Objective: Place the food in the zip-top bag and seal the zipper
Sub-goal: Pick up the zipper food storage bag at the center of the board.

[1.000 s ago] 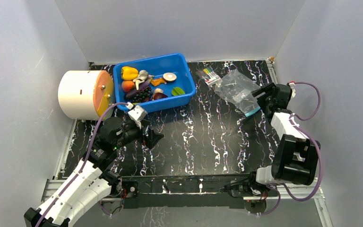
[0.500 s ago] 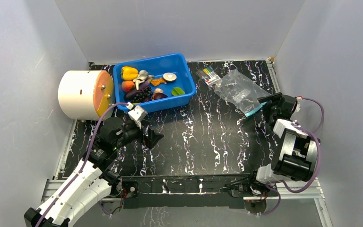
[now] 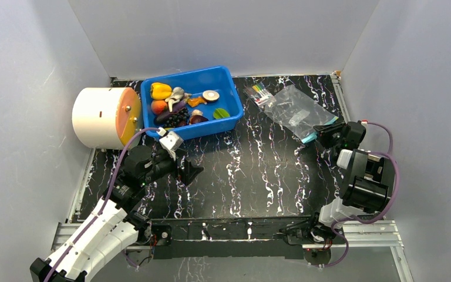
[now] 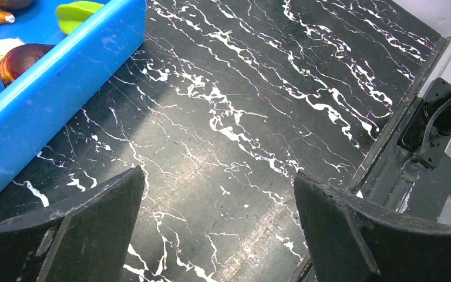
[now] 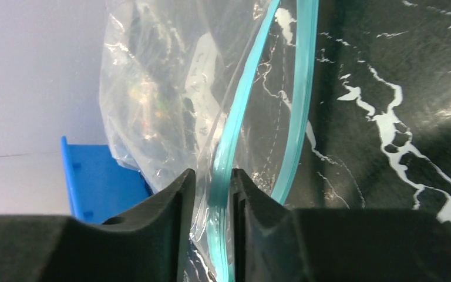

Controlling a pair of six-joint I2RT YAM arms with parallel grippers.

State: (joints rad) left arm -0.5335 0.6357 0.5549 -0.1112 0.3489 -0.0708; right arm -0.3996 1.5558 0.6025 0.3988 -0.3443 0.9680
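Note:
The food lies in a blue bin (image 3: 188, 75): a yellow pepper (image 3: 160, 90), an orange fruit (image 3: 158, 106), dark grapes (image 3: 178, 119) and a green slice (image 3: 221, 113). The clear zip-top bag (image 3: 296, 108) lies at the right, its teal zipper (image 3: 312, 139) facing my right gripper (image 3: 324, 136). In the right wrist view the bag's (image 5: 152, 88) mouth gapes. One zipper lip (image 5: 235, 117) runs between my right gripper's (image 5: 214, 173) narrowed jaws, and the other lip (image 5: 296, 117) lies on the table. My left gripper (image 4: 217, 176) hangs open over bare table beside the bin (image 4: 53, 88).
A white cylinder with an orange face (image 3: 100, 117) lies left of the bin. A small packet of coloured markers (image 3: 260, 93) sits behind the bag. Grey walls close in the table on three sides. The right arm's base (image 4: 440, 111) shows at the table's near edge.
My right gripper has swung down to the bag's mouth edge and its jaws have closed from wide open onto one zipper lip. The left arm has not moved.

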